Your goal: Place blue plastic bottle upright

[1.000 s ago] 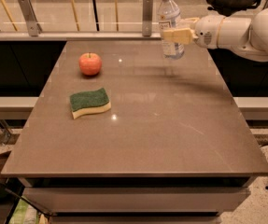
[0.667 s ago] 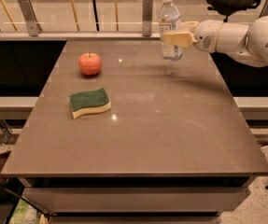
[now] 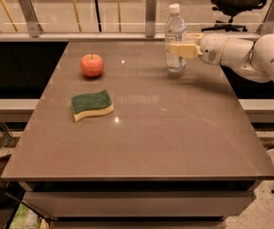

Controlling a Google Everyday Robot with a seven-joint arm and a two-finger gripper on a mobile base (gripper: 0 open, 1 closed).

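The blue plastic bottle [image 3: 175, 32] is clear with a white cap and a white label. It is upright at the far right of the table [image 3: 174, 137], and its base is just above the tabletop. My gripper [image 3: 175, 46] reaches in from the right with its cream fingers [image 3: 182, 50] closed around the bottle's middle. The white arm [image 3: 251, 54] extends off the right edge of the view.
A red apple [image 3: 92, 65] sits at the far left of the table. A green and yellow sponge [image 3: 92, 104] lies nearer, left of centre. A glass railing with metal posts [image 3: 150, 15] runs behind the table. An office chair [image 3: 237, 4] stands beyond it.
My gripper has lowered the upright bottle from a little above the table down close to the tabletop. The apple and sponge have not moved.
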